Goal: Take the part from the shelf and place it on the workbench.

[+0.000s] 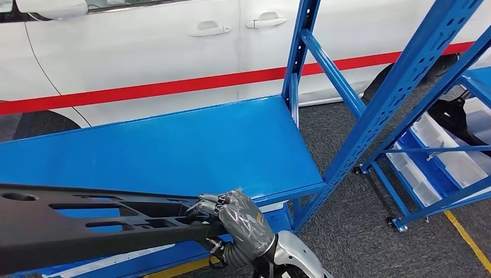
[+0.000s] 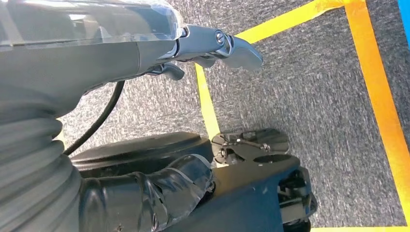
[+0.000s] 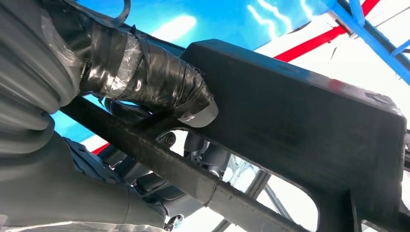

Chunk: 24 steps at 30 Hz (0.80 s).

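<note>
gripping the near right end of the long black part [image 1: 87, 223], the right hand [image 1: 246, 223] sits low in the head view, just in front of the blue shelf [image 1: 173, 145], its fingers [image 1: 202, 205] curled over the part's top edge. the part's long axis runs left from that hand across the near edge of the shelf board, and its left end is cut off by the picture's edge, so how it is carried there cannot be told from here. a white car [image 1: 145, 46] stands behind the shelf and a second blue rack [image 1: 440, 150] is to the right; no workbench surface is in sight, so the placing seems some way off. from the left wrist, the left hand [image 2: 145, 58] hangs over grey carpet [image 2: 314, 106] with yellow floor tape [image 2: 377, 96], its fingers [image 2: 232, 48] straight and holding nothing, well apart from the part, so the right hand is plainly the nearer. from the right wrist, the taped thumb [image 3: 154, 87] presses the part's flat black face [image 3: 300, 125] while fingers hook behind a rib; the grasp looks firm, though the contact is partly hidden.
</note>
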Each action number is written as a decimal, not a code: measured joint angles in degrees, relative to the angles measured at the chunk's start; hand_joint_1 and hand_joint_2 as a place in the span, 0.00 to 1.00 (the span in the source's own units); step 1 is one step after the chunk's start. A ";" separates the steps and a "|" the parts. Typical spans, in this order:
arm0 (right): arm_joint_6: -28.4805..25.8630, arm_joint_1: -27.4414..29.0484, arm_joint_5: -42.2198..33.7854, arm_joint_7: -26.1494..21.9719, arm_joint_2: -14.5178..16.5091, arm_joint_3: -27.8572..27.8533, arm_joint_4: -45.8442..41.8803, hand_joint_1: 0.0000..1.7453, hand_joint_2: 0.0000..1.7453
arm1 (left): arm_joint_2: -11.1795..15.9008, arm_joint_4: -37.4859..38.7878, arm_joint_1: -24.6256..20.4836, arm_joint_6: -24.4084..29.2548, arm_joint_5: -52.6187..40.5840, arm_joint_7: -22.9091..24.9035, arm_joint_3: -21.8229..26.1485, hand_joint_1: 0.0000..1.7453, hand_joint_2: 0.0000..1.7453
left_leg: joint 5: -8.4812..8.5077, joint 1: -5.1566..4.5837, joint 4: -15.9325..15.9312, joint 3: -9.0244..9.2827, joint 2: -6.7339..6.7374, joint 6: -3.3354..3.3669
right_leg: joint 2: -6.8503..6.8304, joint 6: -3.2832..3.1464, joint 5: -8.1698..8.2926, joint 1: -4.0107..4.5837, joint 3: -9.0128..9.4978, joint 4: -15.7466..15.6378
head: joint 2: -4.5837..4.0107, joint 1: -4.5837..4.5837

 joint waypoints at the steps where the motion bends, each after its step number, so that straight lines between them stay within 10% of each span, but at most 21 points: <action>1: 0.00 0.01 -0.01 0.00 0.00 0.00 0.00 1.00 1.00 | 0.02 0.00 0.00 0.05 0.00 0.01 0.01 0.00 1.00 | 0.09 0.01 -0.03 0.00 -0.02 -0.35 | 0.00 -0.25 0.23 0.03 -0.09 -0.14 | 0.01 0.00; 3: 0.01 0.01 -0.01 0.00 0.06 -0.01 0.00 1.00 1.00 | 0.07 0.01 0.00 0.25 0.00 0.11 0.01 0.00 1.00 | -0.69 0.11 0.63 -0.31 0.04 -1.04 | -0.16 -0.91 0.69 -0.31 -0.18 -0.75 | 0.00 -0.01; 8: 0.04 0.15 -0.01 -0.02 0.48 -0.02 0.00 1.00 1.00 | 0.11 0.02 -0.01 0.69 0.00 0.46 0.01 0.00 1.00 | -10.10 0.93 14.31 -4.60 0.44 -2.60 | -0.69 -1.75 2.18 -0.65 -1.94 -0.95 | -0.02 -0.03; 10: 0.07 0.25 -0.01 -0.02 0.48 -0.02 0.00 1.00 1.00 | 0.11 0.02 -0.01 0.76 0.00 0.55 0.01 0.00 1.00 | -9.28 1.35 13.53 -2.69 0.53 -3.08 | -0.78 -1.38 2.61 -0.84 -2.92 -0.51 | -0.01 -0.03; 12: 0.08 0.28 0.01 -0.01 0.54 -0.02 0.00 1.00 1.00 | 0.11 0.01 -0.11 0.85 0.00 0.59 0.01 0.00 1.00 | -6.80 1.75 5.79 2.42 0.60 -3.50 | -0.78 -0.87 2.90 -1.10 -3.73 0.05 | 0.00 -0.03; 16: 0.19 0.31 0.14 0.15 0.89 -0.05 -0.01 1.00 1.00 | 0.09 0.01 -0.30 1.07 0.00 0.30 -0.01 0.00 1.00 | -5.44 1.56 0.00 5.32 0.16 -2.32 | -0.64 0.13 3.27 -0.77 -4.42 0.52 | -0.01 0.02; 21: 0.30 0.42 0.37 0.33 0.94 -0.07 0.00 1.00 1.00 | 0.06 0.01 -0.29 1.51 -0.01 0.31 -0.10 0.00 1.00 | -4.96 1.42 -0.32 5.10 0.36 -1.36 | -0.49 -3.56 4.09 -0.57 -4.36 -0.05 | -0.02 0.05; 24: 0.35 0.43 0.66 0.39 0.94 -0.07 0.00 1.00 1.00 | 0.05 0.00 -0.32 1.68 0.00 0.34 -0.19 0.00 1.00 | -4.72 1.26 -0.26 4.93 0.40 -1.02 | -0.32 -3.55 4.97 -0.61 -4.38 -0.30 | -0.02 0.05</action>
